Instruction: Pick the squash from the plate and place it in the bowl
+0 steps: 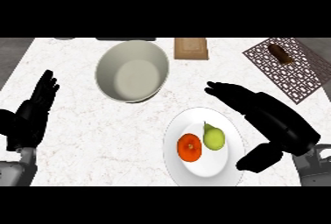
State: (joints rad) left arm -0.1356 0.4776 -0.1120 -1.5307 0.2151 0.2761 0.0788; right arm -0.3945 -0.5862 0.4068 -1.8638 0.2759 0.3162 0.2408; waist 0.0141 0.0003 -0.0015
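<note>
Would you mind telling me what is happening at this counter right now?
The robot is about to move the squash into the bowl, but has not grasped it yet. The green squash lies on the white plate beside an orange tomato. The right hand hovers open at the plate's right rim, holding nothing. The left hand rests open near the counter's left edge.

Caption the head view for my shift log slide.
Right hand open by the plate holding the green squash and an orange tomato; bowl empty, left hand resting at left.
</note>
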